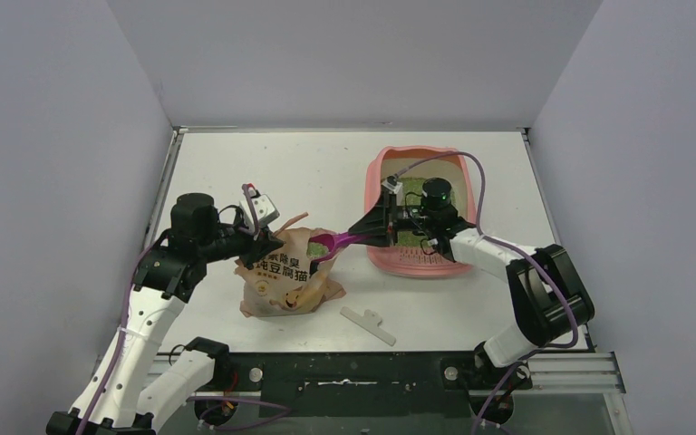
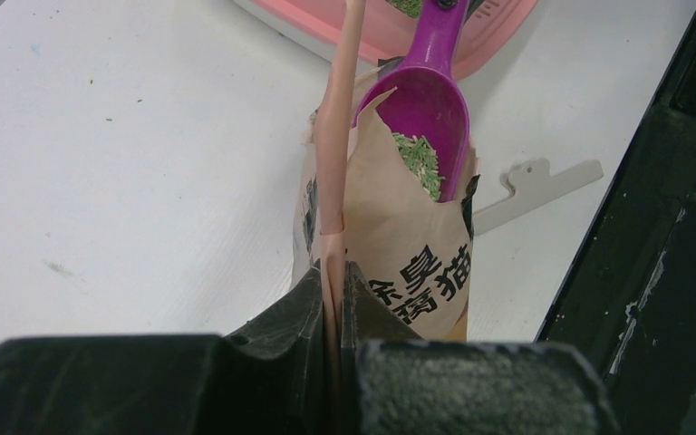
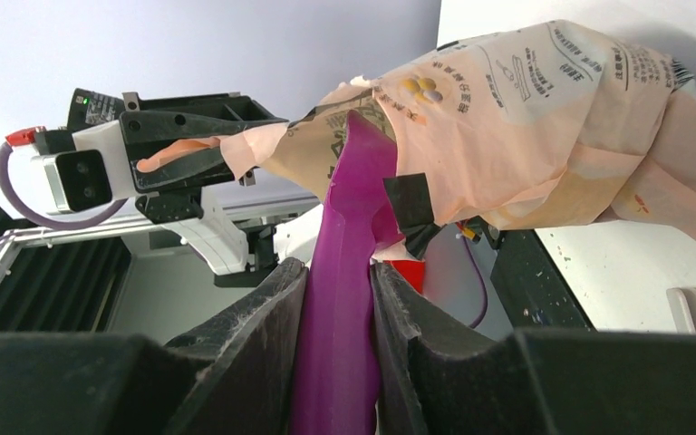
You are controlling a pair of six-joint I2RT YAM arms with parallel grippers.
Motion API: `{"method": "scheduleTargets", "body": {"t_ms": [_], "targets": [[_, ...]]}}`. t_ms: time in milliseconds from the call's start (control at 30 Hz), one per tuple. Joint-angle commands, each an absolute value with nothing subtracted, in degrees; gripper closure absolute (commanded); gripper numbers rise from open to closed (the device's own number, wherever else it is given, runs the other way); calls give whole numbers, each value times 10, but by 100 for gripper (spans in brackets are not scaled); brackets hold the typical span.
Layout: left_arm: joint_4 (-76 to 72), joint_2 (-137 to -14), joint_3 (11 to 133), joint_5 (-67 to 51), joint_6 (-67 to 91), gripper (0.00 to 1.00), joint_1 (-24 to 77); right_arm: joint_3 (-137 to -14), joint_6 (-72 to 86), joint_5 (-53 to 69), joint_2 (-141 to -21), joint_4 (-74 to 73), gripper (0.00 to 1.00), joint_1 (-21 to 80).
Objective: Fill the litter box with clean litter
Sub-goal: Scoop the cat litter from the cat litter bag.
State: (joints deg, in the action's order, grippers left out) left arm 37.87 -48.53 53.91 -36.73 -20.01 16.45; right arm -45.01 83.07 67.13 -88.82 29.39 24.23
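Observation:
The pink litter box [image 1: 376,186] stands at the right of the table, with green litter [image 1: 454,194] in it. Left of it lies a brown paper litter bag [image 1: 285,276] with its mouth open. My left gripper [image 1: 267,239] is shut on the bag's upper edge [image 2: 333,181] and holds the mouth up. My right gripper [image 1: 373,231] is shut on the handle [image 3: 344,272] of a magenta scoop [image 1: 331,243]. The scoop's bowl [image 2: 426,100] sits in the bag's mouth with green litter [image 2: 417,159] in it. The litter box's rim [image 2: 390,27] shows just beyond the bag.
A flat white plastic piece [image 1: 369,323] lies on the table in front of the bag, near the front edge. A black frame [image 1: 372,381] runs along that edge. Grey walls close the table in on the left, the right and the back.

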Motion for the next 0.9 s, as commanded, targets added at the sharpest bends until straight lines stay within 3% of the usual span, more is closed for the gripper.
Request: {"method": "scheduleTargets", "body": {"t_ms": [0,100,233,333,467,533,867], "targets": [[315,-472,562,-396,-194,100,165,-466,821,659,-865,318,100,231],[311,-475,561,-397,-194,100,165,-494,825,669,-882,331,100,272],[317,-473,565,-398,-194,100,165,-463,842,653,-866,342,100,233],[302,-472,554,-398,-191,100,165,-486,850,664,-886,364,100,282],[318,-474,564,-400,-190,100,166,-453,851,653,-865,357,100,226],[313,-470,558,-399,-193,100,166,-473,850,662,-868,360,100,248],[307,-471,560,-401,-188,100,165,-475,768,677,-835,240,100,239]]}}
